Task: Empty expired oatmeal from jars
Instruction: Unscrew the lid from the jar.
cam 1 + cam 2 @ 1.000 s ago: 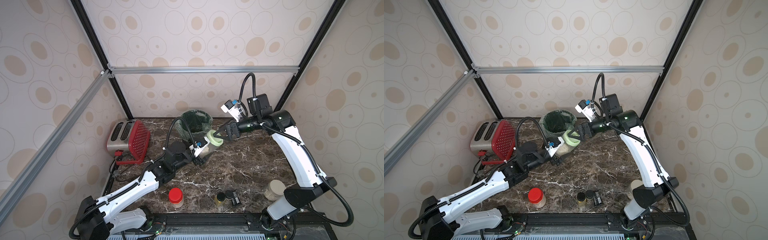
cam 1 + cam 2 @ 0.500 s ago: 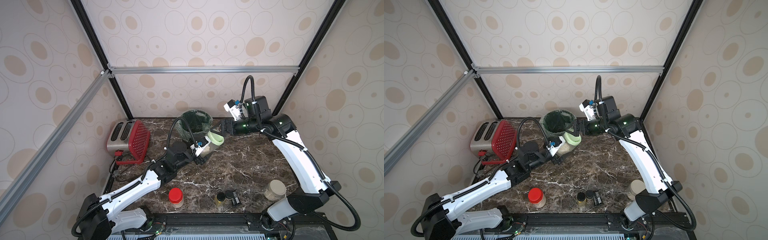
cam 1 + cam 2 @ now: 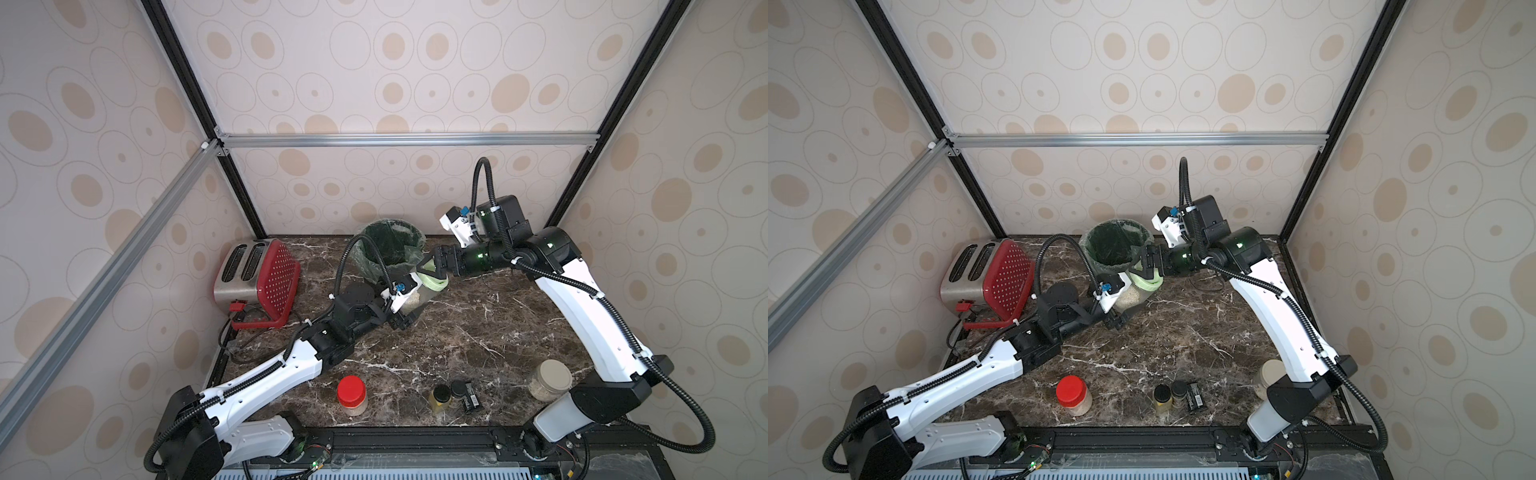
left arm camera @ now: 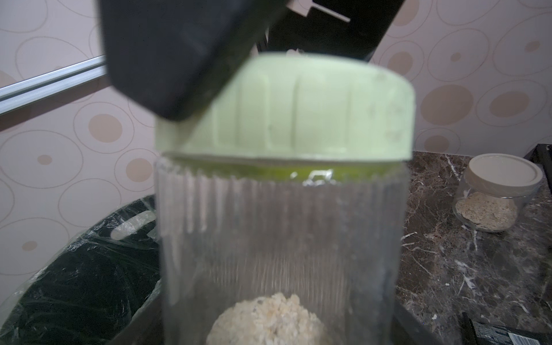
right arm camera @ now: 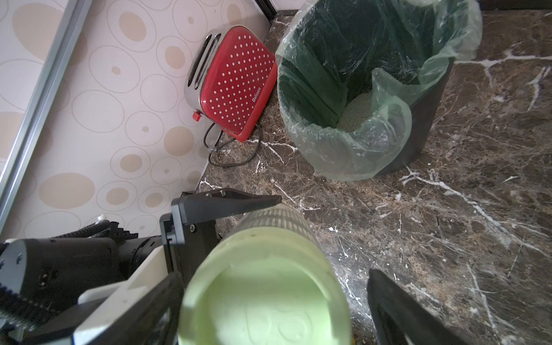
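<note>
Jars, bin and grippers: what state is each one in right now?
Green-lidded jar: lid on, tilted, partly filled.
Red-lidded jar: closed, upright.
Beige-lidded jar: closed, upright.
Bin: lined, pale grains inside.
Left gripper: shut on green-lidded jar.
Right gripper: open around the green lid.

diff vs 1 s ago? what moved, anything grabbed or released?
The right gripper moved in and now straddles the pale green lid; one finger shows a gap, so no firm grip yet. Nothing released. Unchanged: the left gripper holds the tilted jar beside the bin; red-lidded jar and beige-lidded jar stand where they were.
</note>
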{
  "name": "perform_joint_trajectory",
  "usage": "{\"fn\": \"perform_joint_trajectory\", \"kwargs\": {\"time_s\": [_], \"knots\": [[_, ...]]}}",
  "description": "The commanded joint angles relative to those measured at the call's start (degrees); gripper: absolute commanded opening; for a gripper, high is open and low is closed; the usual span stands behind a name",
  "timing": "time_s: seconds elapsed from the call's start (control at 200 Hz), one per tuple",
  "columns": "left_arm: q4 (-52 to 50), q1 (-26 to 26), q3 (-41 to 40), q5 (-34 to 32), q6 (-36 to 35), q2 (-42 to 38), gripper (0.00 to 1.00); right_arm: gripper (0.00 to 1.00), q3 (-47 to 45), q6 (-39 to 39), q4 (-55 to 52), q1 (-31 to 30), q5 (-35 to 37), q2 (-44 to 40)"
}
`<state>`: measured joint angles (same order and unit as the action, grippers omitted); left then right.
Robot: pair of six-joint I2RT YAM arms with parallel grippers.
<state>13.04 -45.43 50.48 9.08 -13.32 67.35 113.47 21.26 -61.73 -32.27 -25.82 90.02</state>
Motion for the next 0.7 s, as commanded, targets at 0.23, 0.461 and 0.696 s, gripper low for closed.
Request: {"fn": "perform_joint_trajectory", "kwargs": {"time_s": [0.23,0.461,0.696], "knots": [[6.06,0.98,1.82,0.65,-0.55,-0.62,0.0,0.7,3.1,-6.9,-3.68,-0.93,-4.78,0.77],[6.21,1.2,1.57,1.68,0.04,-0.8,0.0,0.67,5.58,-30.38,-6.23,-0.9,-18.02,1.49],[6.73,1.25,0.82,2.62,0.57,-1.21,0.0,0.83,5.06,-44.62,-7.37,-0.42,-17.72,0.22]]}}
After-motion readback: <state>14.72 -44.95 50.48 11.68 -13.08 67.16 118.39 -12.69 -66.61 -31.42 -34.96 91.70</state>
